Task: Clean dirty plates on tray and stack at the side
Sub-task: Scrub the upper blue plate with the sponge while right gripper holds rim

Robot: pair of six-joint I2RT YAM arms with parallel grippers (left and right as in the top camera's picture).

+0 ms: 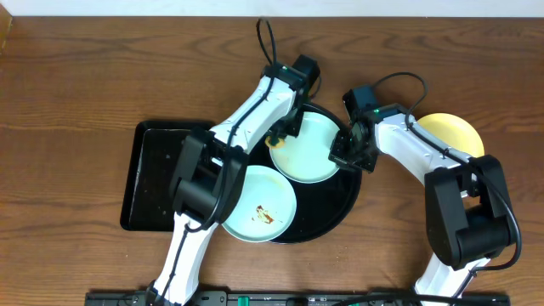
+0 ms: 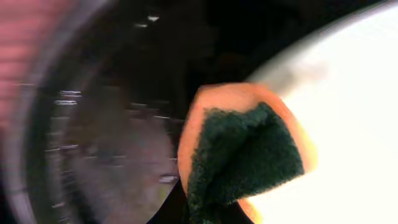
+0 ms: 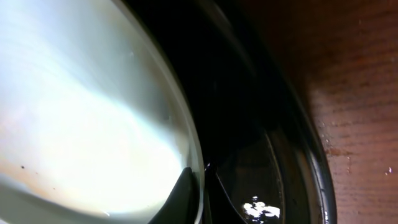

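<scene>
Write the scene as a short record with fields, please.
left fingers: shut on orange sponge with dark green scouring face
right fingers: shut on rim of far pale blue round plastic plate
near pale blue plate: brown smears, on large round glossy black tray
pale yellow round plate: on wooden table, right of tray

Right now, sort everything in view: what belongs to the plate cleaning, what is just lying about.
Job: sponge, far blue plate, near smeared blue plate, yellow plate, round tray.
Lying about: rectangular tray.
</scene>
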